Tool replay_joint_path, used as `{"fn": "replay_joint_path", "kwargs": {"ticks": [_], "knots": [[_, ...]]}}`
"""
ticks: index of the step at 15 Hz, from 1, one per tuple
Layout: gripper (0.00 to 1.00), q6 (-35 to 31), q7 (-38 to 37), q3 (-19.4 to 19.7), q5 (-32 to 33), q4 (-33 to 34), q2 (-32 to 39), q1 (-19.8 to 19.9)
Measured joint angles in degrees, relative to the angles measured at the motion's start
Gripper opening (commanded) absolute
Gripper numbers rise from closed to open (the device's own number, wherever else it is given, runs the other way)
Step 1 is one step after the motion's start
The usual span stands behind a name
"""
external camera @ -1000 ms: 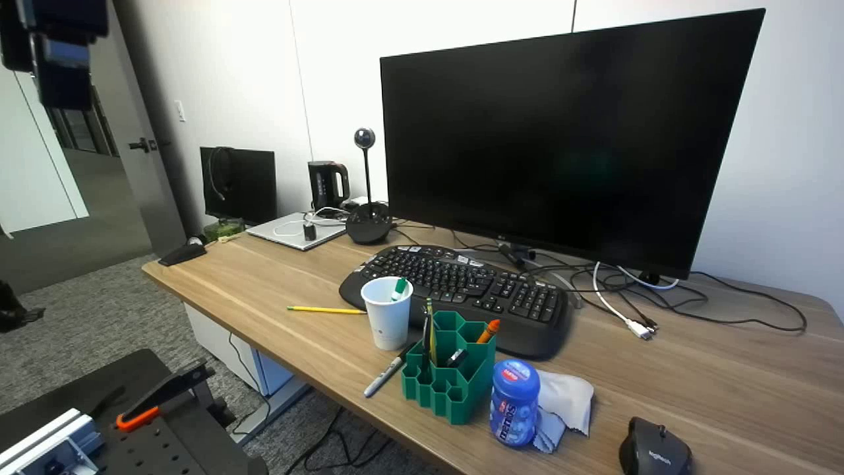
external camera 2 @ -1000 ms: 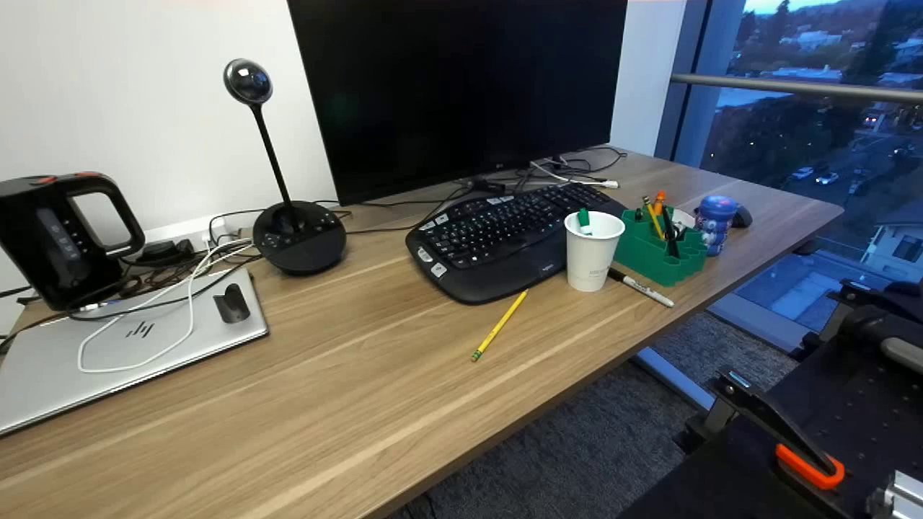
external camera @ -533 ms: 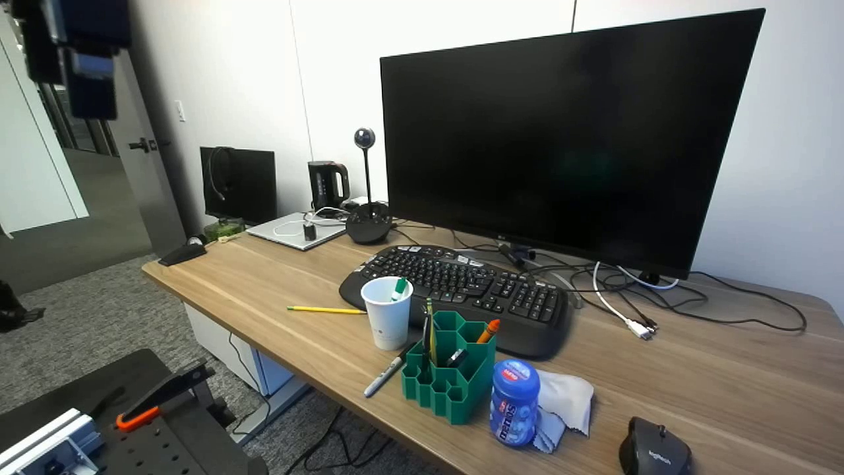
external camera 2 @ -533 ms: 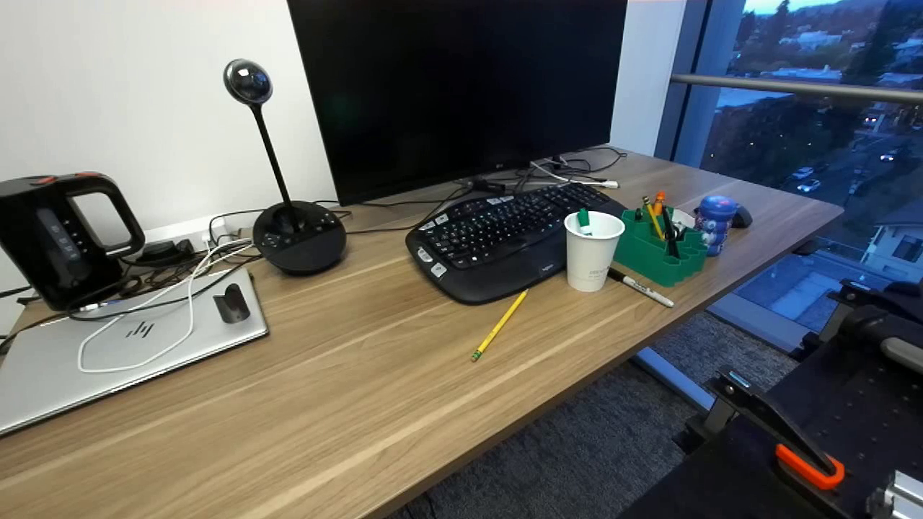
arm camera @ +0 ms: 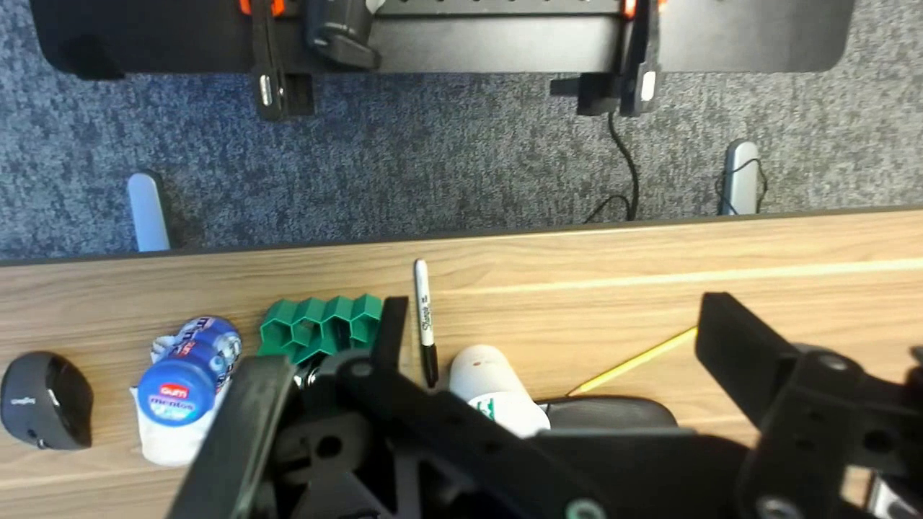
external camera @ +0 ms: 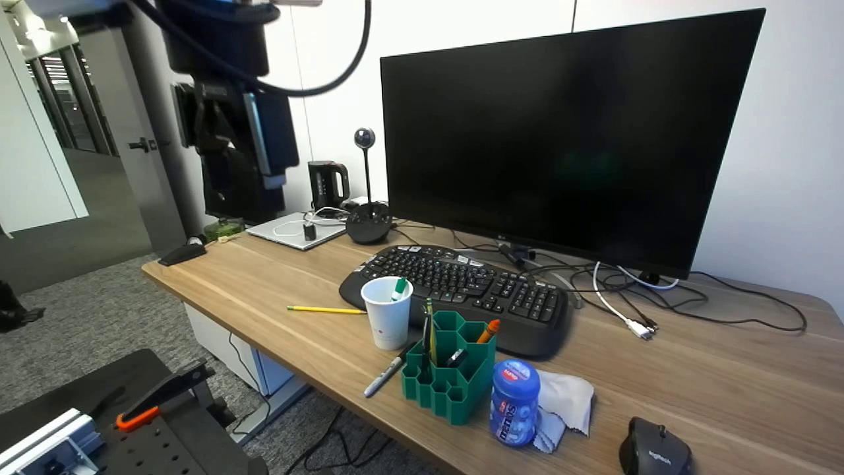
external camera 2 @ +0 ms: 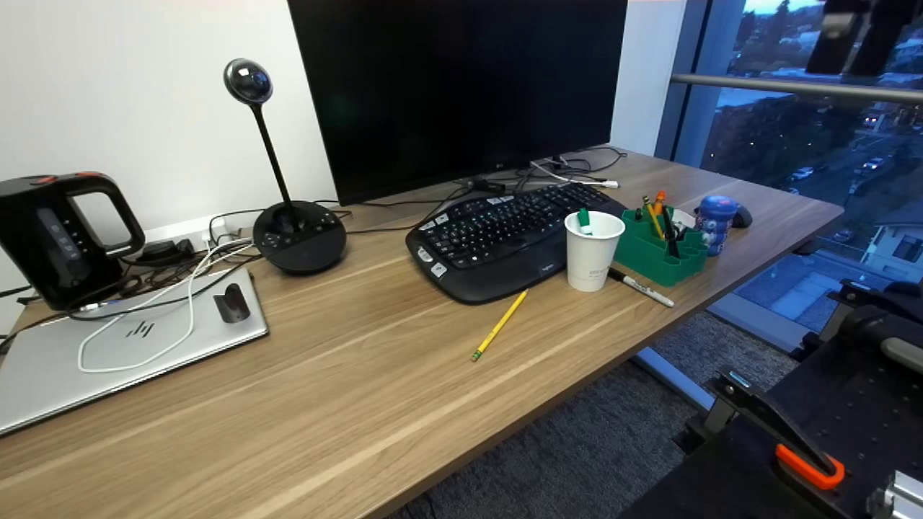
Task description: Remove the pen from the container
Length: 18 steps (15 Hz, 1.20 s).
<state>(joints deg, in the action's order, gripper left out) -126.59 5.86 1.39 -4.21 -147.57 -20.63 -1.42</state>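
Part of pen apparently hidden inside container | wrist view: pincer spread, partly masking container

A wood-grain counter stands before a white panelled wall, over gray carpet, with a gray lever-handled door past one end and, beyond the opposite end, a window crossed by a rail, dim bluish light outside.

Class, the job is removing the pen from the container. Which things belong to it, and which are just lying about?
For the job: slim dark pen, green organizer, gripper.
Just lying about: white cup, loose yellow pencil, marker, gum bottle, mouse, keyboard.
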Motion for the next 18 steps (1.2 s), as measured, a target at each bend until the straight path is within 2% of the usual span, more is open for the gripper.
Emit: {"fn": "replay_joint_path", "kwargs": {"ticks": [3,6,8,12,18], "knots": [[1.00,-7.92,-0.41,-0.02,3.86,0.48,7.67,0.72],[1.00,-16.26,-0.41,0.48,4.23,1.47,15.32,1.69],[1.00,-20.97,-0.29,0.85,2.02,2.98,20.69,1.95],[1.00,-27.89,1.27,0.55,-6.61,8.04,31.15,2.39],[1.00,-35.91,0.87,0.08,-7.02,14.42,42.98,3.93]]}}
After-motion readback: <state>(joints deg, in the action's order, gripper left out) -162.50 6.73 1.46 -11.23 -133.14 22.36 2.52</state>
